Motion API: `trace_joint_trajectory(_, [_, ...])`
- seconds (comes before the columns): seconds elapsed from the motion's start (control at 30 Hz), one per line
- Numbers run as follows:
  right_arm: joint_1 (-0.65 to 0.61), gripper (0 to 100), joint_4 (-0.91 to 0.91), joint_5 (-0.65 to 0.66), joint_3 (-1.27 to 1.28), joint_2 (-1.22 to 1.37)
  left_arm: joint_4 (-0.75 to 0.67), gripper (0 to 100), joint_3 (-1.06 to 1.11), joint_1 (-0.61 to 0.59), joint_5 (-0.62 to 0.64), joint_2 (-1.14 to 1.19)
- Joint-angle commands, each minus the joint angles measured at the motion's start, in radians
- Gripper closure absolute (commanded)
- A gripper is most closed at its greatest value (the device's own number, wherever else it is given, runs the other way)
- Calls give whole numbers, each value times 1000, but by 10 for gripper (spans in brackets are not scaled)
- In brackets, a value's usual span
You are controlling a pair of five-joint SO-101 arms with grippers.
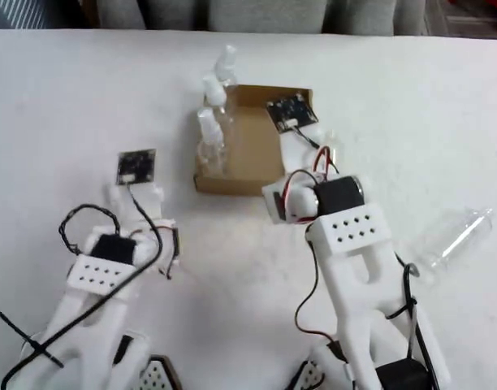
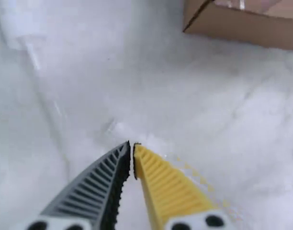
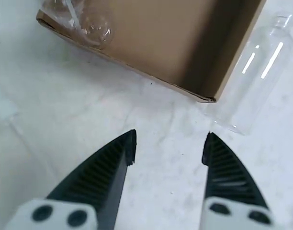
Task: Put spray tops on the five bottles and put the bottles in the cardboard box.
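Observation:
The cardboard box (image 1: 252,138) sits mid-table. Three clear bottles with white spray tops (image 1: 210,130) stand along its left wall, and they show in a box corner (image 3: 84,24) in the right wrist view. An uncapped clear bottle (image 3: 256,72) lies against the box's outer right side. Another uncapped bottle (image 1: 455,236) lies far right. My right gripper (image 3: 169,146) hangs open and empty over the table by the box's corner. My left gripper (image 2: 132,147) is shut on nothing, low over bare table left of the box (image 2: 242,24). A loose spray top (image 2: 19,33) with its thin tube lies nearby.
The right arm (image 1: 346,227) reaches over the box's right edge; the left arm (image 1: 110,260) sits front left with loose cables. A white spray top (image 3: 5,110) lies on the table before the box. Grey chairs line the far edge.

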Motion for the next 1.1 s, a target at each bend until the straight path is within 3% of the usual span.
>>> trace_joint_trajectory(0.0, [8,794,-16,11,-8,-25,-34,973,-5,-7,12,48])
trace_joint_trajectory(0.13, [8,794,-16,11,-8,-25,-106,937,-11,1,-11,143])
trace_joint_trajectory(0.2, [8,794,-16,11,-6,-25,-115,853,-23,1,-35,180])
trace_joint_trajectory(0.3, [8,794,-16,14,-6,-25,-68,734,-49,-1,34,197])
trace_joint_trajectory(0.37, [8,794,-16,49,-5,-25,-48,704,-60,-1,57,197])
trace_joint_trajectory(0.67, [8,794,-65,64,35,-35,-48,702,-86,19,61,197])
trace_joint_trajectory(0.93, [8,794,-65,66,35,-35,-40,702,-107,268,91,196])
trace_joint_trajectory(1.07, [8,794,-65,66,35,-35,-40,702,-101,311,92,197])
